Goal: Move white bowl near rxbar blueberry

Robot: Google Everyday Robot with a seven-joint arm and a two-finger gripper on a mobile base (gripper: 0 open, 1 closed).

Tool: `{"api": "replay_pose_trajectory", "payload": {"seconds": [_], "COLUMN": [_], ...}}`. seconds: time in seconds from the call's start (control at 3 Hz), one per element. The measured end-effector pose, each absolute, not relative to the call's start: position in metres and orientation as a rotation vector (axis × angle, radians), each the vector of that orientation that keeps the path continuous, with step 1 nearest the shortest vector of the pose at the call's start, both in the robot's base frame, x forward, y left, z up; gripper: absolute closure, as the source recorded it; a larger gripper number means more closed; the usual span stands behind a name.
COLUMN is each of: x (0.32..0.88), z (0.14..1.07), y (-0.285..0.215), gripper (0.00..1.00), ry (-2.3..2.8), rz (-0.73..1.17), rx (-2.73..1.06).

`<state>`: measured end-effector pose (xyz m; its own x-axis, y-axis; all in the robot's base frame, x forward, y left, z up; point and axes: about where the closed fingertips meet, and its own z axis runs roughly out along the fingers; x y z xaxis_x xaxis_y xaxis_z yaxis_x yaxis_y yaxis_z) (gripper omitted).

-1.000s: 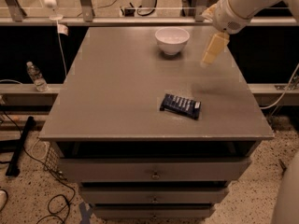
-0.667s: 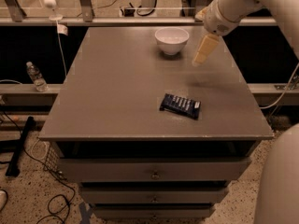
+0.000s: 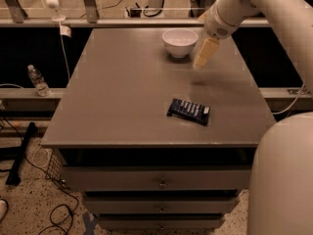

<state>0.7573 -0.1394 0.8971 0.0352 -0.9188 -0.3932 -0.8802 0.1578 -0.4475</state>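
1. Since a second before, the gripper [image 3: 201, 60] had slid left across the upper right of the frame, closing the gap to the bowl [image 3: 180, 42]. It now hung just beside the bowl's right side, with no contact visible.
2. The bowl had not moved. It stood upright near the far edge of the table [image 3: 122, 97], at upper centre of the frame.
3. The bar [image 3: 189, 111] had also kept its place. It lay flat at centre right of the tabletop, closer to the front edge and well apart from the bowl, with its long side running slightly down to the right.
4. The white robot body [image 3: 283, 180] filled more of the lower right corner than it had earlier.
5. The arm [image 3: 264, 6] came in from the upper right corner and sloped down to the left. Its wrist ended above the table's far right part.
6. The gripper pointed down and slightly left as one pale yellowish wedge. Its tip was above the tabletop, over a faint shadow. From this angle its grip state could not be made out.
7. A bottle [image 3: 37, 80] stood on the ledge at the left edge of the frame.
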Motion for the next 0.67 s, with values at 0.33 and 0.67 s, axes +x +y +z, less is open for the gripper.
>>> {"api": "replay_pose_trajectory", "payload": {"seconds": [0.33,0.67], "x": [0.763,0.768], "z": [0.888,0.878], "y": [-0.128,-0.114], "gripper": [0.0,0.0], "ry": [1.827,1.818], "rz": [-0.033,0.019], "rx": [-1.736,-1.781]}}
